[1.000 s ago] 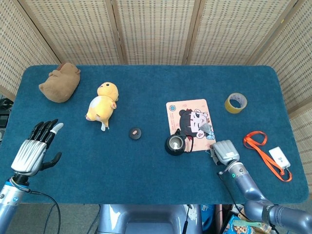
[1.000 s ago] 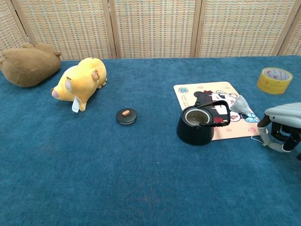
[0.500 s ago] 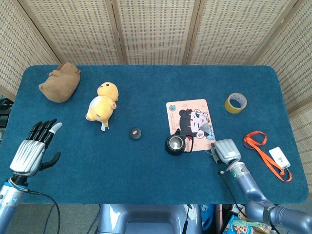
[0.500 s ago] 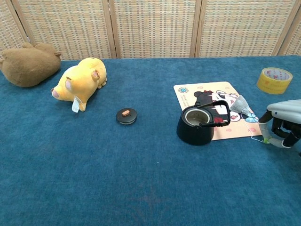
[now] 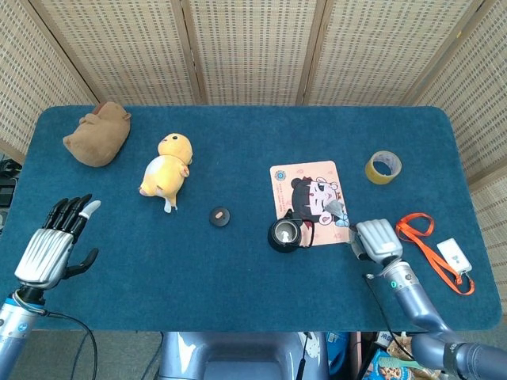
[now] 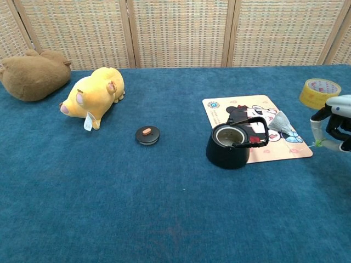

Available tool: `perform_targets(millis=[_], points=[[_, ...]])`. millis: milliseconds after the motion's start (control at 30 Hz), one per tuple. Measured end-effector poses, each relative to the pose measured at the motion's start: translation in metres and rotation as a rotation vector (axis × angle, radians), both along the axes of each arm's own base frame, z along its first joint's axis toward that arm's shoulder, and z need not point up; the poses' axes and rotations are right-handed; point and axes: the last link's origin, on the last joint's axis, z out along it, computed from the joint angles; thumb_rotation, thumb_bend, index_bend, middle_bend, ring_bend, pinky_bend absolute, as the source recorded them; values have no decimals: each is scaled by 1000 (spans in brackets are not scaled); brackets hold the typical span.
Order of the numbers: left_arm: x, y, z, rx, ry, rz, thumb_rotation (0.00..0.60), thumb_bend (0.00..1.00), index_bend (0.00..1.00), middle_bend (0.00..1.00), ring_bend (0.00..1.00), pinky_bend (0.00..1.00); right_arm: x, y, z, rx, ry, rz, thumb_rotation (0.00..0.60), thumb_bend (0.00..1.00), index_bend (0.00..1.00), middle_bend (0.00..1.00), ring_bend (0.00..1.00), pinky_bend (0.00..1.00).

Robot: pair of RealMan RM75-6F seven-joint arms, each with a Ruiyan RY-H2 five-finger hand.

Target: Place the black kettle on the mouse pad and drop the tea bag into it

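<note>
The black kettle [image 5: 285, 233] [image 6: 233, 145] stands lidless with its handle folded over to the right, on the front left corner of the cartoon mouse pad [image 5: 309, 178] [image 6: 230, 105] and partly off it. The grey tea bag [image 5: 337, 208] [image 6: 281, 121] lies on the pad's right side. Just right of the pad, my right hand [image 5: 376, 239] [image 6: 335, 123] hangs slightly above the cloth. Its fingertips pinch a small greenish tag that appears to be the end of the tea bag's string. My left hand [image 5: 51, 245] is open, fingers spread, over the table's front left corner.
The kettle's lid [image 5: 219, 216] [image 6: 147, 135] lies left of the kettle. A yellow plush [image 5: 166, 170] and a brown plush [image 5: 97, 134] sit at the back left. A tape roll [image 5: 383, 167] is behind my right hand; an orange lanyard [image 5: 420, 237] with a white device [image 5: 455, 255] lies to its right.
My right hand has risen off the cloth, taking the small tag with it. Tea bag, kettle and left hand stay where they were.
</note>
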Motion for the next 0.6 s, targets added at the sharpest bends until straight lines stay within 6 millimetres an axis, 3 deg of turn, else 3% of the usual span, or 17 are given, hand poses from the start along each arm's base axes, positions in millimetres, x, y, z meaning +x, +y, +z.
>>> perform_targets(millis=[600], points=[[0, -7, 4, 10, 1, 10, 600, 392, 0, 0, 0, 0, 44, -21, 49, -78, -207, 76, 600, 682, 687, 939, 997, 1000]])
